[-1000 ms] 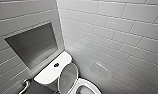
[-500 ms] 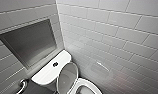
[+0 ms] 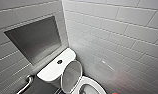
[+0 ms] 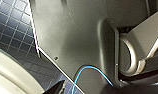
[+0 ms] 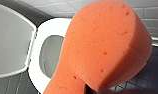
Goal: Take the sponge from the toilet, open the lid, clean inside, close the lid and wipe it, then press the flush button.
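Holding the sponge (image 5: 105, 45) clamped in my right gripper (image 5: 93, 90), lid (image 3: 72, 72) already up; scrubbing inside, closing, wiping and the flush button (image 3: 59, 61) all left, I reckon.

Two walls meet at a corner, both clad in light grey rectangular wall tiles (image 3: 115, 32) laid in staggered courses with pale grout. The left-hand wall carries a recessed niche (image 3: 35, 40), rectangular, its back panel dark grey and unlit. A soft patch of glare sits low on the right-hand wall. Below the niche, a polished metal grab rail (image 3: 26, 83) is fixed to the wall. Flooring: dark floor tiles (image 4: 12, 27), small squares in a grid with lighter joints, also seen in the right wrist view (image 5: 10, 85).
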Tool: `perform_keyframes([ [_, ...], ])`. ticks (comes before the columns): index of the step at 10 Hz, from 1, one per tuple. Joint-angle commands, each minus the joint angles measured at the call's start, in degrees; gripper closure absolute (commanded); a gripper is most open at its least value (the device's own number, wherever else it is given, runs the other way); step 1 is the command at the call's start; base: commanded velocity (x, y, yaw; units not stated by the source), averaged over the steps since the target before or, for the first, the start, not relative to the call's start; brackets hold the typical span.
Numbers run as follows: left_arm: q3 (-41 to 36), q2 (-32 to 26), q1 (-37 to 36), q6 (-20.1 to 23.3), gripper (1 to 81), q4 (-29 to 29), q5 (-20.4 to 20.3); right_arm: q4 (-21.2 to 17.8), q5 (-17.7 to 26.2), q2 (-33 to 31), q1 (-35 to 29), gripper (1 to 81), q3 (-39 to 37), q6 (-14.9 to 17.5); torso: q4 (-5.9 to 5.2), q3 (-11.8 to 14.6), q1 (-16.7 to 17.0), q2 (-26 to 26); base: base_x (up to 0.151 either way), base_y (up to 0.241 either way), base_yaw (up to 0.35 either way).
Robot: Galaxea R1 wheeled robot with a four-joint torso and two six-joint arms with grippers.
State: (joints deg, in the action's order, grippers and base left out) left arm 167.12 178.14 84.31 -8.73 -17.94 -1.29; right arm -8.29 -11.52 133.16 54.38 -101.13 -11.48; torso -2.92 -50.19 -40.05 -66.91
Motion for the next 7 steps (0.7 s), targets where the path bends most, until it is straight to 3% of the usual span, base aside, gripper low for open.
perform_keyframes([
  [1,0.14,0.2,0.46,0.55,1.0,-0.42,4.37,0.29,2.38,-2.43,-5.98,81.1,1.74,-0.03,-3.8,-3.83,0.0,0.0,0.0,0.0,0.0],
  [4,0.14,0.03,0.82,0.55,1.0,-0.34,4.37,0.03,4.66,-1.73,-9.32,81.1,1.74,-0.03,-7.99,-8.65,-0.05,0.0,0.0,0.0,0.0],
  [5,0.14,0.11,0.82,0.56,1.0,-0.42,4.37,-0.06,4.92,-1.73,-10.55,81.1,1.66,-0.03,-5.68,-6.21,-0.05,0.0,0.0,0.0,0.0],
  [7,0.14,0.29,0.82,0.64,1.0,-0.42,4.37,-0.15,8.7,-1.56,-15.82,81.1,1.3,-0.03,-7.8,-8.13,-0.09,0.04,0.0,0.0,0.0],
])
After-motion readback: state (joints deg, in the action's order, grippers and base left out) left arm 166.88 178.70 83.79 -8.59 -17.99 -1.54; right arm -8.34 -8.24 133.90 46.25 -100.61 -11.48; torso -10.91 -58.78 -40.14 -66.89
